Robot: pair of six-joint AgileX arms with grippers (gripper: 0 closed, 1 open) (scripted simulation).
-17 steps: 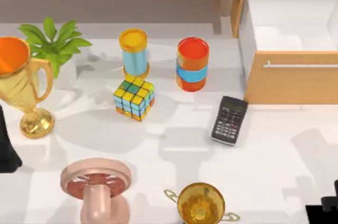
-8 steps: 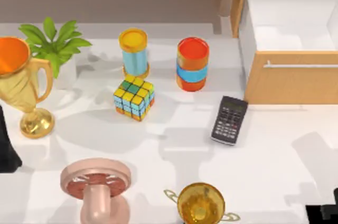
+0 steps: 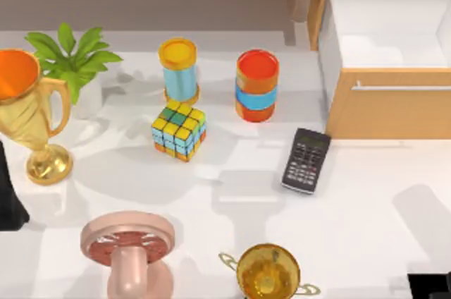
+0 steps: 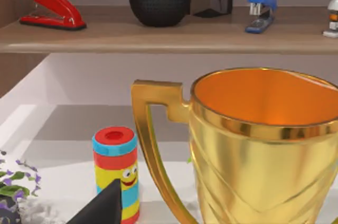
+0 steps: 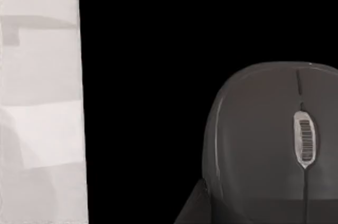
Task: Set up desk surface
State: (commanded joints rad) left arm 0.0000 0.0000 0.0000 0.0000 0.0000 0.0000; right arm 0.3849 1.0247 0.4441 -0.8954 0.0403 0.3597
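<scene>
Our right arm [image 3: 430, 286] is dropping lower at the desk surface [image 3: 352, 221] front right corner than a second ago; its fingers' state we cannot tell. We are reading no lettering on the calculator [image 3: 306, 160] or the grey mouse [image 5: 269, 139].

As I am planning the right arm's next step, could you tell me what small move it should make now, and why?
Probably ease the right tool down toward the grey computer mouse: its wrist view looks closely at the mouse, lying on a black mat beside the white desk surface. The left arm sits parked at the table's left edge.
</scene>
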